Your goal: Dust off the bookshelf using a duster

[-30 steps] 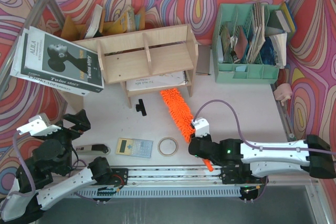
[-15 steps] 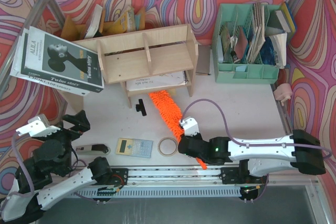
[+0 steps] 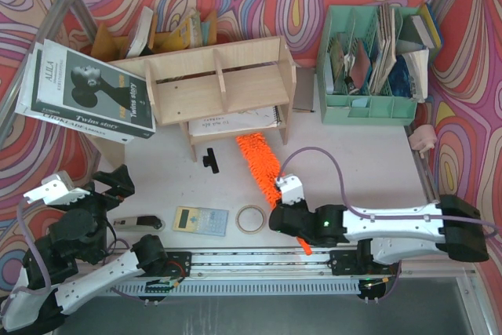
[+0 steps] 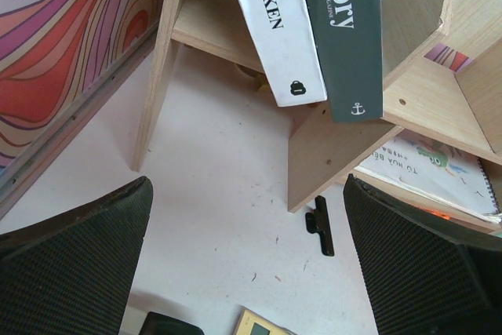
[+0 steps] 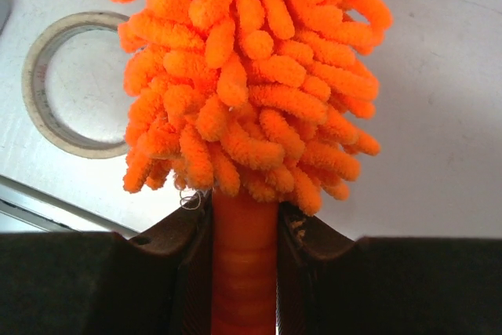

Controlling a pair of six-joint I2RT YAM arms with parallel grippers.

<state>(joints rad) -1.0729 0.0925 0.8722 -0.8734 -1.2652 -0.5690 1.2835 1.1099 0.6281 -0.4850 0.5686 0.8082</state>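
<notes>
The right gripper [image 5: 243,229] was clamped tight on the duster [image 3: 261,164], its two dark fingers [image 5: 176,241] pinching the smooth orange handle just below the fluffy head. Seen from above, the duster lay slanted across the pale table [image 3: 353,162]. Its head ran from the gripper toward 11 o'clock, and the handle's end stuck out behind the wrist toward 5 o'clock. The fluffy tip sat at the front edge of the lower tier of the bookshelf [image 3: 220,88], just beside a spiral notebook [image 3: 235,121] lying on that tier. Whether the fibres touched the wood could not be told. The bookshelf stood at about 11 o'clock of the table's middle, with a large grey book [image 3: 86,92] leaning over its left end. A mint-green organiser [image 3: 369,107] stuffed with booklets stood at 2 o'clock. A roll of tape [image 3: 251,219] lay flat just at 9 o'clock of the right gripper, and a calculator [image 3: 200,220] lay farther out the same way. A small black clip [image 3: 210,161] rested near the shelf's foot. The left gripper [image 4: 247,186] hung at 8 o'clock, well apart from the duster, jaws spread wide and holding nothing.
</notes>
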